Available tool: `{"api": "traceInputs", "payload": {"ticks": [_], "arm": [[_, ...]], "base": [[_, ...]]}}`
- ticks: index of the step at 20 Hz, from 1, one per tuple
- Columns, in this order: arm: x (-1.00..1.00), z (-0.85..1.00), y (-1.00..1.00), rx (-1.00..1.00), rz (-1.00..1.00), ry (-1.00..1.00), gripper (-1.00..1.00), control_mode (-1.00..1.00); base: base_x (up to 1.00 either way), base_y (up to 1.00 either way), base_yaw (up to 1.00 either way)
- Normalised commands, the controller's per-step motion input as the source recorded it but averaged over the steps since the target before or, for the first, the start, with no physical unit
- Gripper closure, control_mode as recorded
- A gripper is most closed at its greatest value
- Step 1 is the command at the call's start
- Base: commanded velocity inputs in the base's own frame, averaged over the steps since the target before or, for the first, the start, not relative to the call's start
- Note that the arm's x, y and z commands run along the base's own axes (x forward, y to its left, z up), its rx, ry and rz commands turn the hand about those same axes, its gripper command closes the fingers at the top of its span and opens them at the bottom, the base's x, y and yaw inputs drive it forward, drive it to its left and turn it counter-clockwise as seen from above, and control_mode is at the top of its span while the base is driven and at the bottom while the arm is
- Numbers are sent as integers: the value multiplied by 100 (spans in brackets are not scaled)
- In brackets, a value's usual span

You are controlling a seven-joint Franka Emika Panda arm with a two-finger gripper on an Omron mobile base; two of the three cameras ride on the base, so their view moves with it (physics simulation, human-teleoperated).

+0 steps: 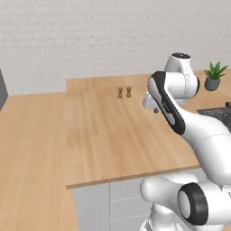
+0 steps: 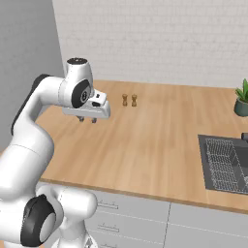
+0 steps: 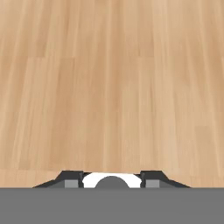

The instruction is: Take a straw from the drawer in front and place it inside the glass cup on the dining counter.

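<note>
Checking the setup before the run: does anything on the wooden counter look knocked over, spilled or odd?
Nothing stands out. The two small brown shakers stand upright side by side, the potted plant is upright, and the gripper hangs above bare dining counter.

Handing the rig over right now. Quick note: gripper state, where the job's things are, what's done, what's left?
Gripper: open and empty, hanging over the bare wood of the dining counter, fingers pointing down.
Drawers: the grey fronts under the counter edge are all closed.
Straw and glass cup: neither is visible from this position.
Also on the counter: two small brown shakers, a potted plant, and the dark sink with a wire rack on the robot's right.
Done: nothing yet.
Left: open the drawer, take a straw, find the cup, drop the straw in.
</note>
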Motion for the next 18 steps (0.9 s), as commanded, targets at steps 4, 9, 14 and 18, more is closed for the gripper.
{"api": "traceInputs", "payload": {"ticks": [4, 9, 14, 18], "arm": [[0, 0, 0, 0, 0, 0, -100, 100], [0, 0, 0, 0, 0, 0, -100, 100], [0, 0, 0, 0, 0, 0, -100, 100], [0, 0, 0, 0, 0, 0, -100, 100]], "base": [[-10, 3, 0], [-76, 16, -5], [-75, 34, -31], [-60, 52, -41]]}}
